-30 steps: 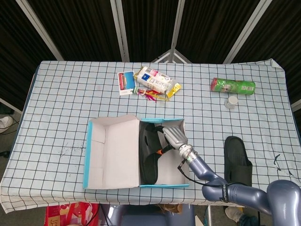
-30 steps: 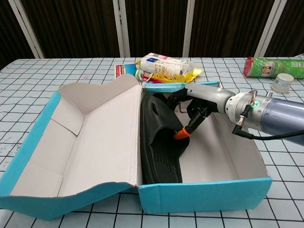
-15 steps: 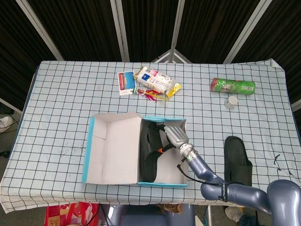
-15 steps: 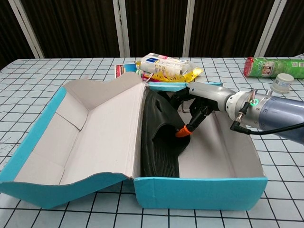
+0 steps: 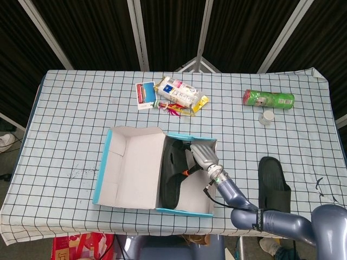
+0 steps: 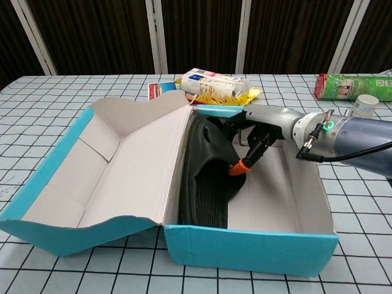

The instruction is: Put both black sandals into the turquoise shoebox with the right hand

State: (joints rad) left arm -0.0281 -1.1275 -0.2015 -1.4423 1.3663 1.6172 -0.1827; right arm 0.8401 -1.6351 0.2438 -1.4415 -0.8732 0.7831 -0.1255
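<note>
— Near the front edge of the table (image 5: pixel 76 108), inside the open turquoise cardboard shoebox (image 6: pixel 245 250), the right hand (image 6: pixel 252 142) sits on the first black rubber sandal (image 6: pixel 205 184). See it?

— I do. The sandal leans against the box's left inner wall. Its fingers curl round the strap; I'd call that a grasp, though from above the hand (image 5: pixel 201 156) covers the contact.

— And the other one?

— The second black slide sandal (image 5: pixel 273 184) lies flat on the checked cloth near the front right corner of the table, well apart from the shoebox (image 5: pixel 187 211). The left hand is nowhere in either view.

— How would you say these sandals handle?

— Light, I'd guess, and bendy rather than stiff: moulded rubber or foam with a ribbed sole. Not fragile at all. The surface looks matte, so probably not slippery.

— Best place to take hold?

— The strap, I'd think. Fingers can hook under the arch and the sole hangs below. Pinching the flat sole edge looks harder, lying as it does against the cloth.

— And the box?

— Thin cardboard with its lid flopped open to the left; a push could likely slide it.
</note>
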